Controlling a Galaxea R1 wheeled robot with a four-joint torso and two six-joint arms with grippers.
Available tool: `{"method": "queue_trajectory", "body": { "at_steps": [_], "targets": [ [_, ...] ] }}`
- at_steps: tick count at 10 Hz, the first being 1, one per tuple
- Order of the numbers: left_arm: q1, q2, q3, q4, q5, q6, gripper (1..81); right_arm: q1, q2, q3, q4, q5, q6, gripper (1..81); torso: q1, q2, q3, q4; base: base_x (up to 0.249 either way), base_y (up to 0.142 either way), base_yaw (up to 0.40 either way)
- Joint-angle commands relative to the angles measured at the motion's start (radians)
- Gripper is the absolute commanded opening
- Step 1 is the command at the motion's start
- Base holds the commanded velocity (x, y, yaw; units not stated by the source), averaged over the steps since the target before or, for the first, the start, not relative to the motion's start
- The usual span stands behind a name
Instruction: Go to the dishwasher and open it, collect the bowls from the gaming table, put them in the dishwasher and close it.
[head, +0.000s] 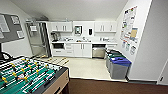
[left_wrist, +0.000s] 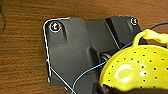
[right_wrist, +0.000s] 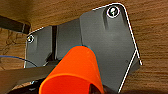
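Left tool carries the yellow-green bowl, a perforated one with a loop handle, dark pads showing at its near rim, though how wide the tool stands I cannot tell; brown wood grain lies beneath. Right tool likewise has the orange bowl at its tip, its opening unclear. Ahead, from the foosball table past white cabinets, the dishwasher sits under the counter, then bins.

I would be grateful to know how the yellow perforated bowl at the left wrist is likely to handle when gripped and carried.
The yellow bowl looks like thin moulded plastic, so probably light and slightly flexible rather than fragile. Its glossy highlights suggest a smooth surface that might slip in a loose grip. Set down, the rounded underside could rock, though the loop handle may limit rolling.
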Motion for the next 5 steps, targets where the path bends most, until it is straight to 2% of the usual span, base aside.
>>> {"method": "queue_trajectory", "body": {
  "at_steps": [1, 2, 5],
  "targets": [
    [-0.048, -0.019, 0.010, 0.013, 0.031, 0.009, 1.0, 0.058, -0.009, -0.003, -0.005, -0.037, -0.002, 1.0, 0.000, 0.000, 0.000, 0.000, 0.147, -0.083, 0.000],
    [-0.048, -0.019, 0.010, 0.013, 0.030, 0.009, 1.0, 0.058, -0.009, -0.003, -0.005, -0.037, -0.002, 1.0, 0.000, 0.000, 0.000, 0.000, 0.147, -0.070, 0.000],
    [-0.048, -0.019, 0.011, 0.013, 0.030, 0.009, 1.0, 0.056, -0.009, -0.003, -0.005, -0.037, -0.004, 1.0, 0.000, 0.000, 0.000, 0.000, 0.148, 0.000, 0.000]
  ]
}}
